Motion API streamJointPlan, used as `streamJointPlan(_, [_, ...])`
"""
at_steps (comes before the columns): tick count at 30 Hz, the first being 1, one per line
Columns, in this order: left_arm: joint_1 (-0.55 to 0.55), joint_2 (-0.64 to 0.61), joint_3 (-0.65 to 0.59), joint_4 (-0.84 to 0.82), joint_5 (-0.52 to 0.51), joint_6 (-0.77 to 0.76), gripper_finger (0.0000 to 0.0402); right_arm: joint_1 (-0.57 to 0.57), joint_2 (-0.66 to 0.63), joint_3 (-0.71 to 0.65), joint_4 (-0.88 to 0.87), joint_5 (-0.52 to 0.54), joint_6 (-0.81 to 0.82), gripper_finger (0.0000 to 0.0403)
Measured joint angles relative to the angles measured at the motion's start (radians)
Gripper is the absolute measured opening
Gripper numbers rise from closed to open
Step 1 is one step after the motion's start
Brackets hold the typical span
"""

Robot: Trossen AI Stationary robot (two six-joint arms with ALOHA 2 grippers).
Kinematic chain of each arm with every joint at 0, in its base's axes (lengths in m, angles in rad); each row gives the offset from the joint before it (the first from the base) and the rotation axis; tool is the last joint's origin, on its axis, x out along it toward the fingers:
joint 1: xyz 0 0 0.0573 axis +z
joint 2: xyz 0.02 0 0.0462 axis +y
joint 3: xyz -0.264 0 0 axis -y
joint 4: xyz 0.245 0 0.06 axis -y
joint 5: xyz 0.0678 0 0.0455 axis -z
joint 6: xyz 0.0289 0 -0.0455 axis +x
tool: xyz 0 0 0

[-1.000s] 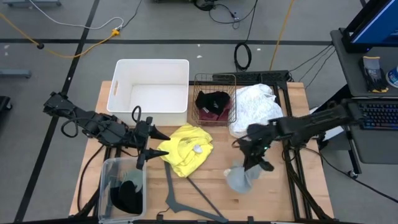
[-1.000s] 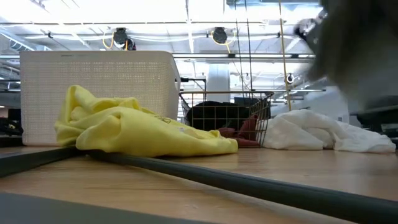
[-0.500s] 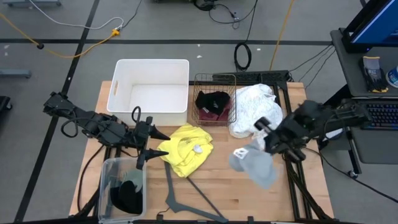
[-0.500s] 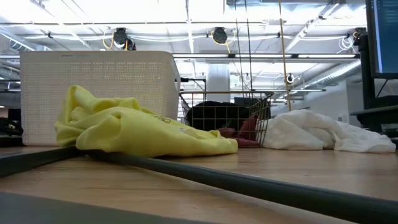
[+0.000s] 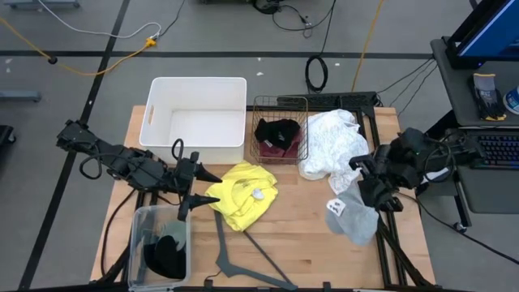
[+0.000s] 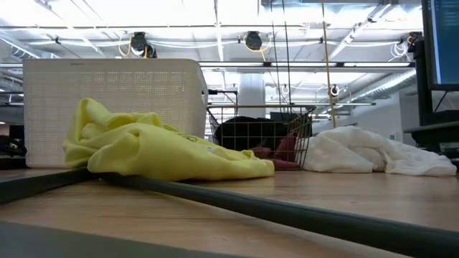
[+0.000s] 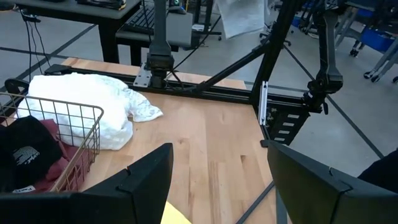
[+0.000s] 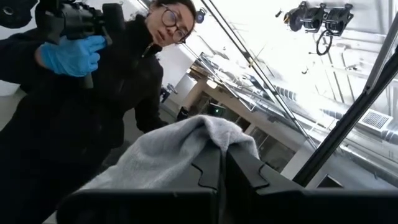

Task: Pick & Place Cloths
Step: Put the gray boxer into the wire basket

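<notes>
My right gripper (image 5: 362,193) is raised above the table's right side, shut on the grey-blue cloth (image 5: 353,217). The low view shows none of that cloth. My left gripper (image 5: 199,193) waits open just left of the yellow cloth (image 5: 242,195), which lies crumpled mid-table. The large white cloth (image 5: 332,139) lies heaped at the far right. Black (image 5: 278,130) and maroon (image 5: 268,147) cloths sit in the wire basket (image 5: 280,101). Something dark (image 5: 166,253) lies in the clear bin. I see a sage green cloth there too. My right gripper pinches a bunched fold of the grey-blue cloth (image 8: 214,134) between its two shut fingers (image 8: 242,171). The fingers tip upward toward the ceiling, and the cloth spills over their ends. The cloth is lifted clear of the table and hangs slack from the hold.
A white bin (image 5: 157,113) stands at the far left and a clear bin (image 5: 138,235) at the near left. A thin grey hanger (image 5: 235,261) lies on the near-middle boards. A person in black with a blue glove (image 8: 71,56) shows in the right wrist view.
My right gripper has risen with the grey-blue cloth, swung toward the right edge and tipped its fingers upward. The cloth has risen higher, come clear of the low view, and hangs farther right.
</notes>
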Motion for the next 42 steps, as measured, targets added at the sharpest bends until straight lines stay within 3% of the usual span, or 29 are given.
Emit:
streamJointPlan(4, [0.0,0.0,0.0,0.0,0.0,0.0,0.0266,0.0,0.0,0.0,0.0,0.019,0.0,0.0])
streamJointPlan(11, [0.0,0.0,0.0,0.0,0.0,0.003,0.0266,-0.04,0.018,0.002,0.0,0.352,0.105,0.0])
streamJointPlan(14, [0.001,0.0,0.0,0.0,-0.001,0.016,0.0266,-0.091,0.046,0.002,0.0,0.461,0.133,0.0])
streamJointPlan(22, [0.008,0.0,0.0,0.0,-0.003,0.032,0.0267,-0.308,0.143,0.002,0.001,0.635,0.124,0.0])
streamJointPlan(33, [0.008,0.0,0.0,0.0,-0.003,0.031,0.0267,-0.657,0.356,0.002,0.0,0.658,0.124,0.0])
streamJointPlan(42, [0.008,0.0,0.0,0.0,-0.003,0.032,0.0266,-0.765,0.585,0.002,-0.001,0.655,0.131,0.0])
